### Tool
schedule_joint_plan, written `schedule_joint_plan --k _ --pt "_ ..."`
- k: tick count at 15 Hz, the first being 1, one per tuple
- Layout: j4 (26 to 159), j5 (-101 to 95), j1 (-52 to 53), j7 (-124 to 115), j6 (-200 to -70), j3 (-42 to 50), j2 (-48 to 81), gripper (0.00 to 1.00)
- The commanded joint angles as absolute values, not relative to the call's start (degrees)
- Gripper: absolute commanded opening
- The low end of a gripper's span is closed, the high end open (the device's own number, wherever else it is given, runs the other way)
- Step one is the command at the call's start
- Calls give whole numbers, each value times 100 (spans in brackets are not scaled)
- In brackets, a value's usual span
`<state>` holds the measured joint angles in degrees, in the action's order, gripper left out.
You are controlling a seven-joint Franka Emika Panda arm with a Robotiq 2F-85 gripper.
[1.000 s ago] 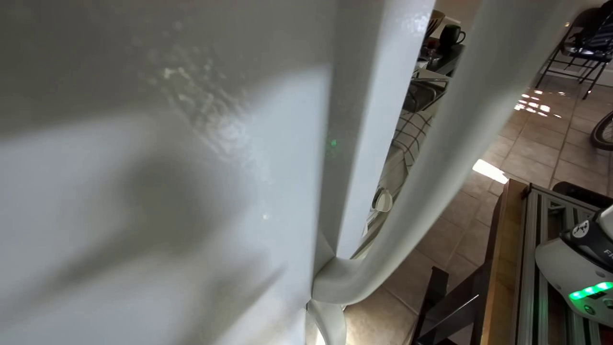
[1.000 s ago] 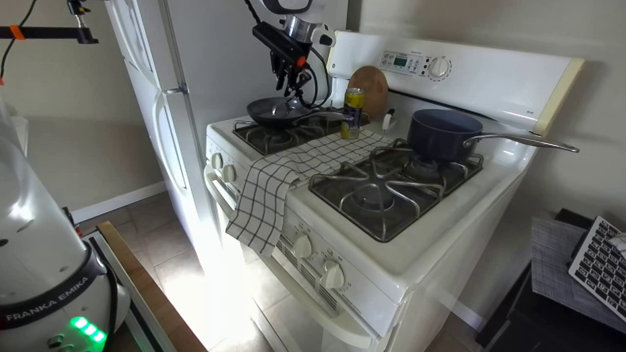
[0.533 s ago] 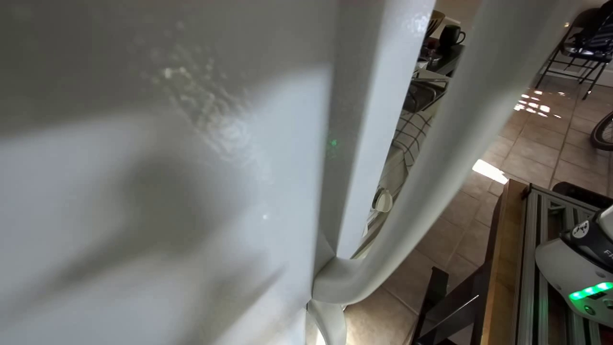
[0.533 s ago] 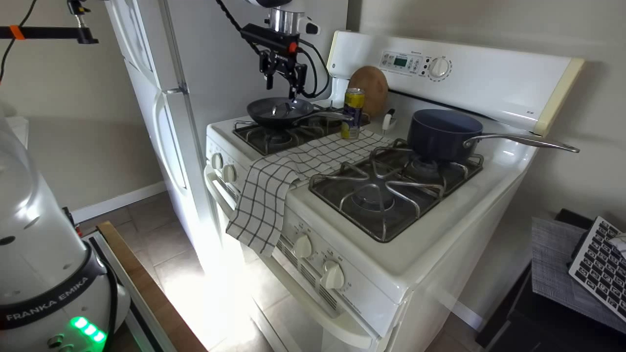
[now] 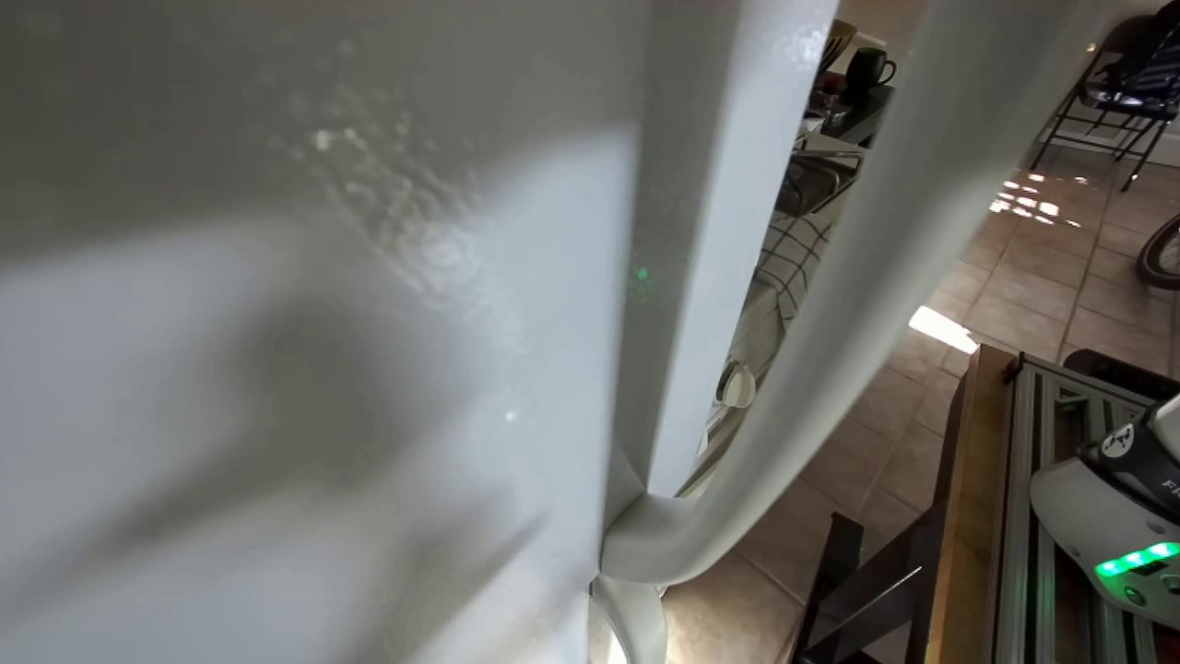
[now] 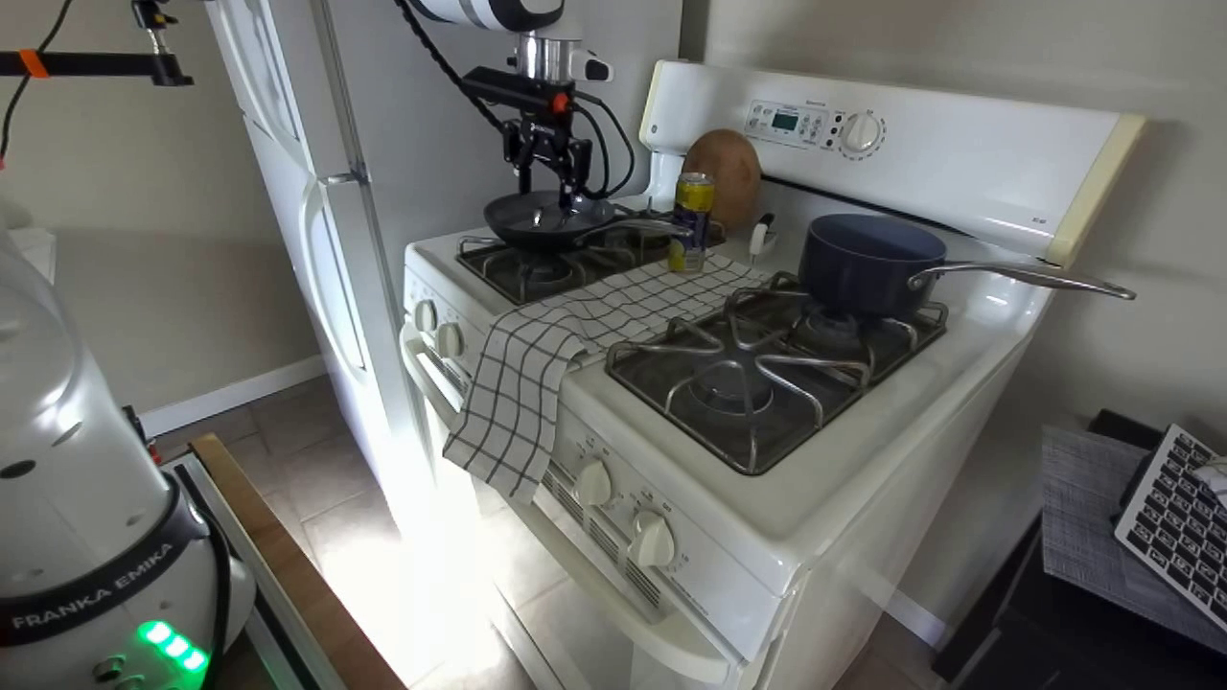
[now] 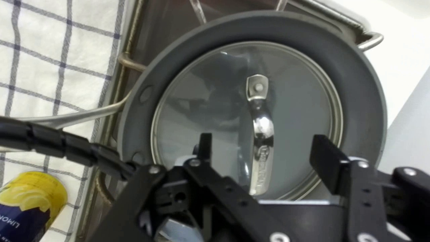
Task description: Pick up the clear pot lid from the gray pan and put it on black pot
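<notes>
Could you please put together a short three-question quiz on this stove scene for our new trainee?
1. Multiple choice: where does the clear lid lie?
(a) on the checkered towel
(b) inside the gray pan
(c) on the dark pot
2. True or false: the tool stands open.
3. Count: in an exterior view, how many knobs show on the stove's front panel?

Key:
1. b
2. True; in the wrist view its fingers are apart and appear on either side of the lid's handle.
3. Four
</notes>
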<state>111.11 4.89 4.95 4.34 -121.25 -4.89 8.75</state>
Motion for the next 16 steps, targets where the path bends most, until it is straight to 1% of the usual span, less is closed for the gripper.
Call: schedule_joint_plan --k 1,2,3,6,9,10,11,12,13,14,15,16 --pt "11160 405 504 263 -12459 -483 1041 46" --pt "11158 439 499 262 -12523 -487 1078 43" --pt "11155 454 499 251 -12580 -491 1112 36" --pt "11165 443 507 242 -12678 -500 1162 32" --pt "11186 459 504 287 -12501 -508 1100 41" --pt "11202 453 503 284 -12505 -505 1082 42" --pt "11202 448 505 274 -12513 -504 1087 47" --pt "11199 456 503 278 -12513 -505 1094 38" --pt "11197 471 499 288 -12518 -506 1099 17" --pt "11199 474 497 295 -12530 -506 1096 14" --pt "11202 494 493 312 -12552 -510 1086 13" --pt "11204 515 490 331 -12564 -515 1079 6"
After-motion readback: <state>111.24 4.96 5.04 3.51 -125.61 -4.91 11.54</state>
